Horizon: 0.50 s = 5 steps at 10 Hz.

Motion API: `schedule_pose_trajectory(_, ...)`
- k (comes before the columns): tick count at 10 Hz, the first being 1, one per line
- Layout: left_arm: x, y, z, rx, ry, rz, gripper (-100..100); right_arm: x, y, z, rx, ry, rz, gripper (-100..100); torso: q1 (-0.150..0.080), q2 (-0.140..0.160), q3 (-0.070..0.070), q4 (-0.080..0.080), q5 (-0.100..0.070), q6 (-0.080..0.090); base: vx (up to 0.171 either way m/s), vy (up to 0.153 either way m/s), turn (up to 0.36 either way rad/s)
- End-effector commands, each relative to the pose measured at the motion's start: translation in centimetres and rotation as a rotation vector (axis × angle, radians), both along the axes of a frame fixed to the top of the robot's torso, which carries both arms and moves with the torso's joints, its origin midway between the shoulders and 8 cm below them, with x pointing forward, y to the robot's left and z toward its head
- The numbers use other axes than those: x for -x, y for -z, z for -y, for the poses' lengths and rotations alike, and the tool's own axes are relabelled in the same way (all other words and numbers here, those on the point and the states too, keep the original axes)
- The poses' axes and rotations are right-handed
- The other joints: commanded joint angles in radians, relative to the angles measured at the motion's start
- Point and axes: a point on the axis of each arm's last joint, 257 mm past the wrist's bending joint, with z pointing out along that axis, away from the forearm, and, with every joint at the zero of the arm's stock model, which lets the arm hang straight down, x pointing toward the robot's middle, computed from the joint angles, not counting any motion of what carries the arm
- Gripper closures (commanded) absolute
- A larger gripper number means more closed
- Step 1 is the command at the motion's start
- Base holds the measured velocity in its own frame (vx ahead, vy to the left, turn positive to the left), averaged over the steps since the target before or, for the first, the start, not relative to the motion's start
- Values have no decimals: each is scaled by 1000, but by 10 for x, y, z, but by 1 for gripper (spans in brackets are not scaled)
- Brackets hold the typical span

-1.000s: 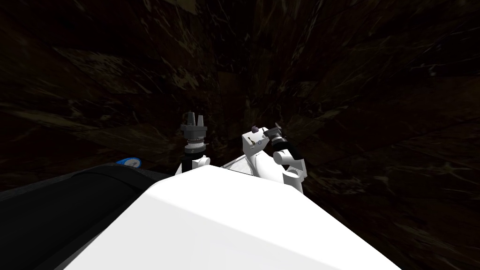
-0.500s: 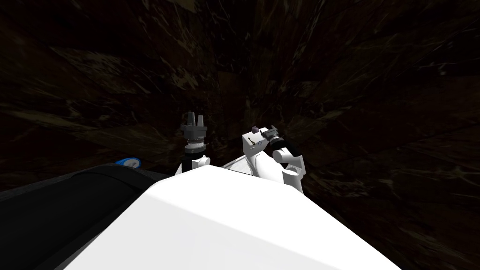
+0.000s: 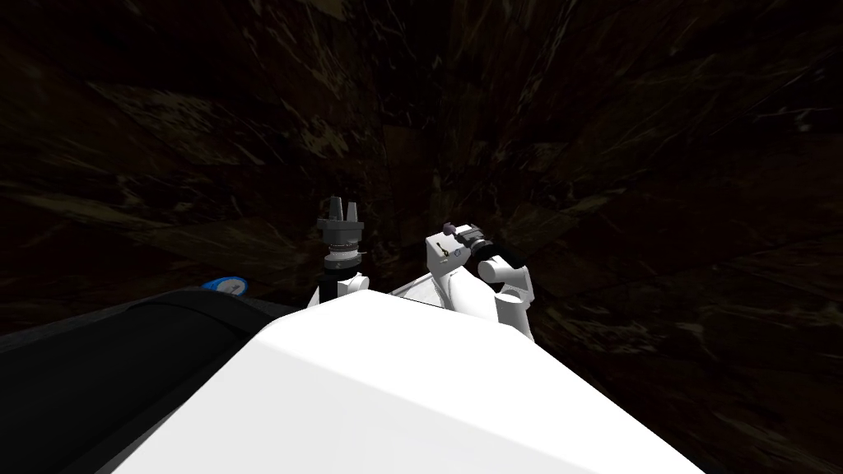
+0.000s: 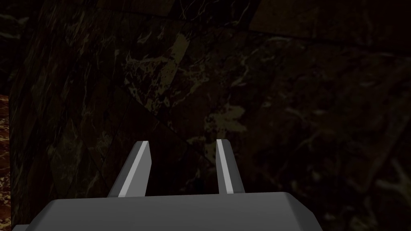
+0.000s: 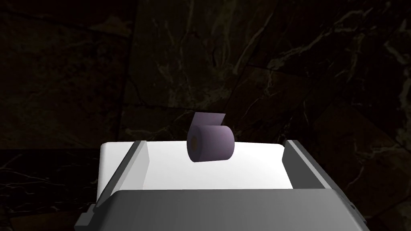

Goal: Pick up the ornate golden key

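Right wrist view is showing the right gripper (image 5: 214, 143) with its fingers spread wide and nothing pinched. In the middle of the frame, between the two blades, a purple roll (image 5: 211, 143) is lying on its side on a white top (image 5: 241, 172), with a loose flap sticking up behind it.

Head view is where the key (image 3: 444, 249) is turning up: a tiny dark-gold mark just right of centre, lying on that same white top (image 3: 435, 262), just below the roll (image 3: 449, 225) and right beside the right gripper (image 3: 461, 235). Its long axis looks to be running on a slant across the top, but it's way too small for me to say which end is pointing where.

The left gripper (image 3: 342, 202) is hanging left of centre, well apart from all that. Left wrist view is showing its fingers (image 4: 140, 160) parted with a narrower gap, gripping nothing.

Everything around is dark brown marbled tile (image 3: 659, 164) with pale veins. Left wrist view is also catching a reddish-brown strip (image 4: 3, 160) at the left edge. In the head view's lower left a small blue thing (image 3: 226, 285) is sitting at the edge of a black rounded shape (image 3: 99, 370).
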Motion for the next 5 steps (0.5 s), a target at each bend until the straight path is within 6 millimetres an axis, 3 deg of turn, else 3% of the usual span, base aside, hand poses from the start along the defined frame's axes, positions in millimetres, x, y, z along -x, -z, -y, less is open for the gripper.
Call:
schedule_pose_trajectory(1, 0, 0, 0, 0, 0, 0, 0, 1, 9, -1, -8, -2, -40, -100, 0, 0, 0, 0, 0, 0, 13, -4, 1)
schedule_pose_trajectory(5, 0, 0, 0, 0, 0, 0, 0, 3, 35, -14, -91, -27, -190, -100, 0, 1, 0, 0, 0, 0, 24, -1, 29)
